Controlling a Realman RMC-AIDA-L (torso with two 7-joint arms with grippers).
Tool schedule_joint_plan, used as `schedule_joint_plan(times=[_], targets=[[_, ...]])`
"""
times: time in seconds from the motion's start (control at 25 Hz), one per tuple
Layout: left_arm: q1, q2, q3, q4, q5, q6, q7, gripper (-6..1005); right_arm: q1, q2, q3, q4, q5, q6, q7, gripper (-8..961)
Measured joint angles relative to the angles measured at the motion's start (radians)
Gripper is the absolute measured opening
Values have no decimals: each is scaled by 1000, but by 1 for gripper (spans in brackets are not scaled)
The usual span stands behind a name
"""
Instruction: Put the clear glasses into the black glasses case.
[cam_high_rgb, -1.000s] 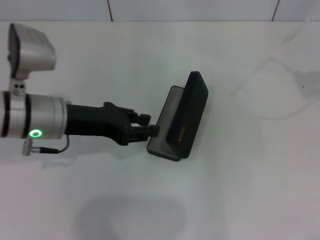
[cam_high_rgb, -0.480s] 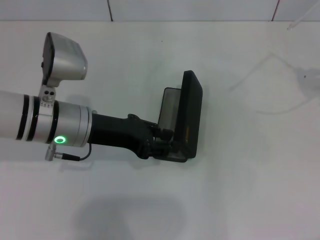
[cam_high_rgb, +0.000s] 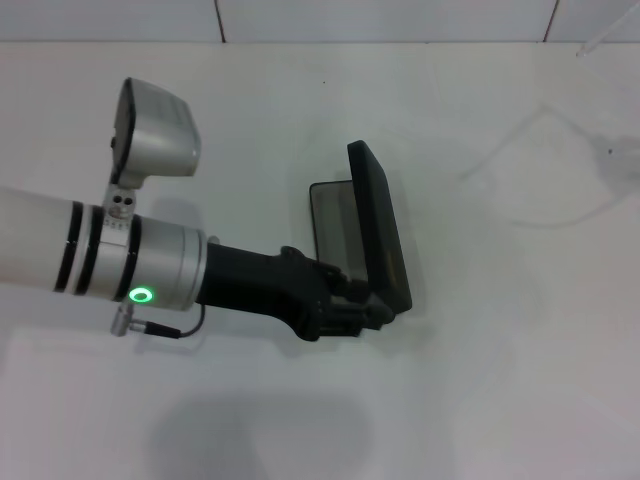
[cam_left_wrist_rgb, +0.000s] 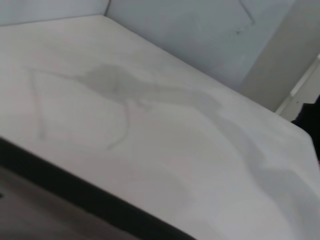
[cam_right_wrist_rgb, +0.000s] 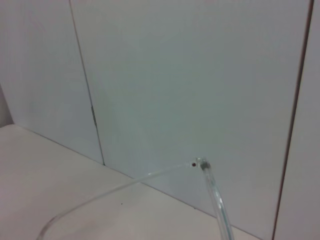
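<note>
The black glasses case (cam_high_rgb: 380, 235) lies open on the white table in the head view, its lid standing nearly upright beside the grey-lined base (cam_high_rgb: 333, 222). My left gripper (cam_high_rgb: 362, 312) is against the case's near end. In the left wrist view the case's black rim (cam_left_wrist_rgb: 80, 197) crosses close to the camera. The clear glasses (cam_right_wrist_rgb: 202, 164) hang in the air in the right wrist view, showing one thin arm and a hinge. In the head view only a tip of the clear glasses (cam_high_rgb: 587, 46) shows at the far right edge, above their faint shadow (cam_high_rgb: 520, 150). My right gripper is out of view.
A tiled wall (cam_high_rgb: 380, 18) runs behind the white table (cam_high_rgb: 500, 380). The left arm's silver forearm (cam_high_rgb: 110, 265) lies across the left half of the table. My own shadow (cam_high_rgb: 260, 435) falls near the front edge.
My left arm has pushed right and toward the front edge along the case's near end. The case has swung round, its far end turning left, and its lid now stands more upright.
</note>
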Motion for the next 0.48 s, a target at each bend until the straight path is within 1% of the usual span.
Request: schedule_joint_plan(times=[0.24, 0.48], targets=[[-11, -3, 48, -21, -49, -15, 11, 379, -1, 0, 15, 16, 19, 1, -8, 52], [-60, -5, 71, -97, -99, -46, 43, 379, -2, 1, 59, 44, 22, -6, -34, 52]])
